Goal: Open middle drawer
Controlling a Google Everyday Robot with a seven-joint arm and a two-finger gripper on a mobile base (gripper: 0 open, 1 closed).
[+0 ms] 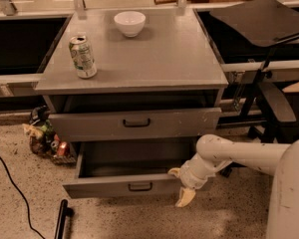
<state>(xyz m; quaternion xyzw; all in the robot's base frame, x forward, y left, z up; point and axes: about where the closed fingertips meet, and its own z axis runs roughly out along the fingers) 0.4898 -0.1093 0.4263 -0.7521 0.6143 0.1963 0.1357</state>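
Nothing here is showing words or numbers that can be read. The can sitting on the grey cabinet top is wearing a green and white label, but its letters cannot be made out. The gripper is hanging low by the right end of the middle drawer, its two fingers standing apart.

Speckled floor, 1 grey cabinet, 1 black chair at right, dim light (gripper hangs low over floor).
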